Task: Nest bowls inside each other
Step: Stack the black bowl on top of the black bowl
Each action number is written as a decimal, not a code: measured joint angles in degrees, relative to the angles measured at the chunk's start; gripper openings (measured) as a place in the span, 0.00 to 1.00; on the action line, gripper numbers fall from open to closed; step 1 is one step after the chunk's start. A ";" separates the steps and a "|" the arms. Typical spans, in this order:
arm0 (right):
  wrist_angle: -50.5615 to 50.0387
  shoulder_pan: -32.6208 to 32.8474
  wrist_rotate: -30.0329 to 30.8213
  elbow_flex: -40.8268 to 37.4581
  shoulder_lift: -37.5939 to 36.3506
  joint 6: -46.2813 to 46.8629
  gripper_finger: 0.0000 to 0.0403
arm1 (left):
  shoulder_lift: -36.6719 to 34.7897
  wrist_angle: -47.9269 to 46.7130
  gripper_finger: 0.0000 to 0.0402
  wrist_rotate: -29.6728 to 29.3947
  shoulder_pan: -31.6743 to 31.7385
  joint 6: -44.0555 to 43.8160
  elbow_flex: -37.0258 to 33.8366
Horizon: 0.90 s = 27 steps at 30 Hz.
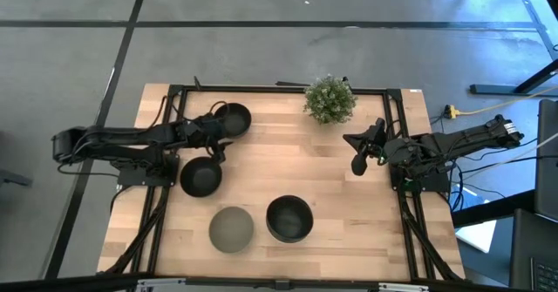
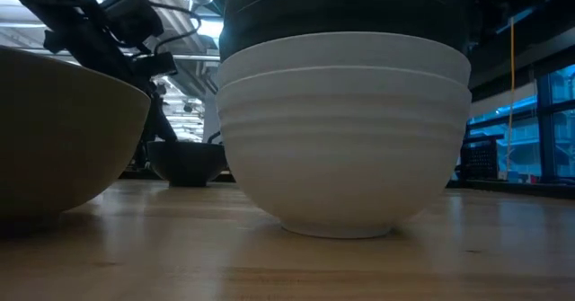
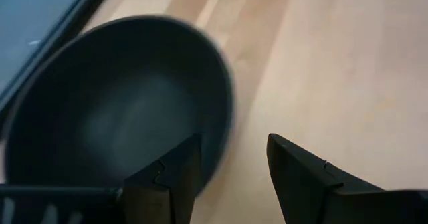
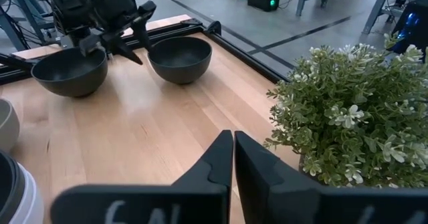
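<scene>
Two black bowls stand at the table's left: one far [image 1: 232, 119] [image 4: 179, 58], one nearer [image 1: 200, 176] [image 4: 70, 70]. A grey-olive bowl [image 1: 231, 229] [image 2: 63, 130] sits near the front edge. Beside it is a stack [image 1: 289, 219] of two white bowls [image 2: 346, 130] with a dark bowl on top. My left gripper [image 1: 218, 135] [image 3: 231, 164] is open at the far black bowl [image 3: 114, 103], one finger over its inside and one outside the rim; no touch shows. My right gripper [image 1: 357, 159] [image 4: 233, 140] is shut, hovering at the table's right near the plant.
A small green potted plant [image 1: 330, 98] [image 4: 348, 110] stands at the far edge, close to my right gripper. Bare wood [image 1: 288, 166] lies in the table's middle between the arms. A black frame rail [image 1: 261, 88] runs along the far edge.
</scene>
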 joint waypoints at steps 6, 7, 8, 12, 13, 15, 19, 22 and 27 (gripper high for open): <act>0.00 0.00 0.01 0.00 0.00 0.13 0.05 | 2.14 -0.04 0.41 -4.91 0.17 0.97 0.01; 0.00 0.00 0.01 0.00 0.00 0.13 0.05 | 2.46 -0.02 0.41 -5.18 0.17 0.98 0.02; 0.00 0.00 0.01 0.00 0.00 0.13 0.05 | 2.74 -0.05 0.41 -5.21 0.17 0.99 0.00; 0.00 0.00 0.03 0.00 0.00 0.06 0.05 | 4.00 -0.06 0.41 -6.25 0.17 0.97 0.02; 0.00 0.00 0.03 0.00 0.00 0.06 0.05 | 4.28 -0.04 0.41 -6.43 0.17 0.97 0.02; 0.01 0.00 0.03 0.00 0.00 0.10 0.05 | 4.51 -0.04 0.39 -6.50 0.17 0.97 0.00; 0.02 0.00 0.02 0.00 0.00 0.08 0.05 | 4.81 -0.08 0.29 -6.50 0.17 0.61 0.04; 0.02 0.00 0.01 0.00 0.00 0.13 0.05 | 4.81 -0.04 0.18 -6.50 0.17 -0.12 0.04; 0.02 0.00 0.01 0.00 0.00 0.13 0.05 | 4.81 -0.18 0.03 -6.48 1.12 -3.05 0.04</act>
